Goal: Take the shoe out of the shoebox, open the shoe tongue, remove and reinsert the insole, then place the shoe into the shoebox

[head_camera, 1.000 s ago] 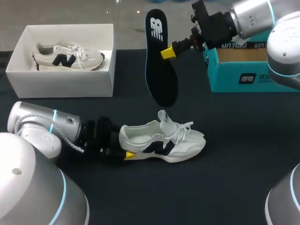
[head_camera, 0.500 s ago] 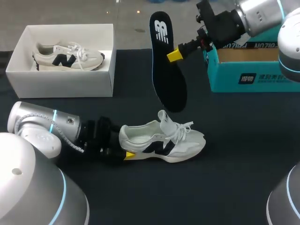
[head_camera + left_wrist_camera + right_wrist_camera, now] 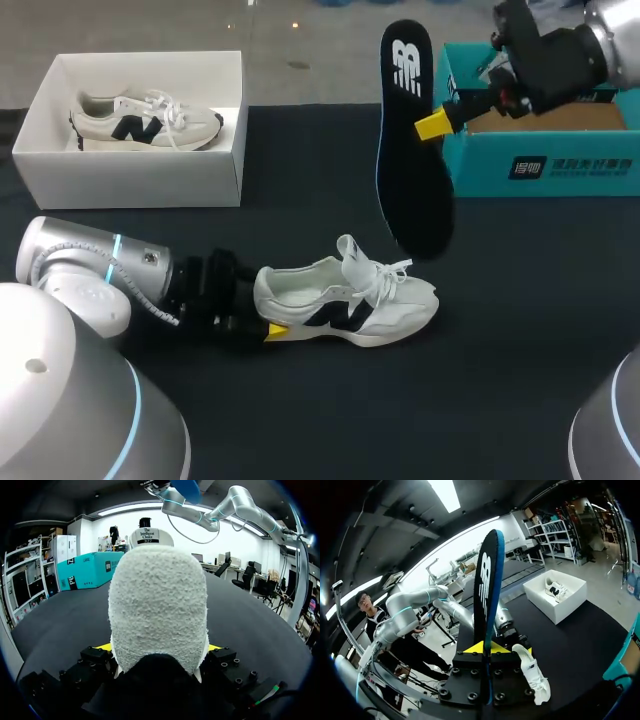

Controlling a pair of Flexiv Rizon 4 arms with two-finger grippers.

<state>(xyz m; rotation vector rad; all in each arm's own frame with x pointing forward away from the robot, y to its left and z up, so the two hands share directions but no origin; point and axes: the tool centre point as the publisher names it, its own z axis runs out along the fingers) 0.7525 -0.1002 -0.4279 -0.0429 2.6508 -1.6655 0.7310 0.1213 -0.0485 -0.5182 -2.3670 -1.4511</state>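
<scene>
A white shoe (image 3: 345, 300) with a dark side logo lies on its sole mid-table, tongue pulled up. My left gripper (image 3: 265, 308) comes in low from the left and is shut on the shoe's heel. In the left wrist view the terry heel (image 3: 159, 605) fills the space between the fingers, a yellow tip showing at each side. My right gripper (image 3: 432, 125) is shut on a black insole (image 3: 412, 150) with a white logo, holding it on end in the air above and to the right of the shoe. The right wrist view shows the insole (image 3: 485, 595) at a steep angle between the yellow tips.
A white shoebox (image 3: 130, 180) at the back left holds a second white shoe (image 3: 145, 120). An open teal box (image 3: 540, 165) stands at the back right, just behind the right gripper. The black tabletop is bare in front of the shoe.
My right arm has carried the insole to the right, toward the teal box. The left gripper and the shoe have stayed put.
</scene>
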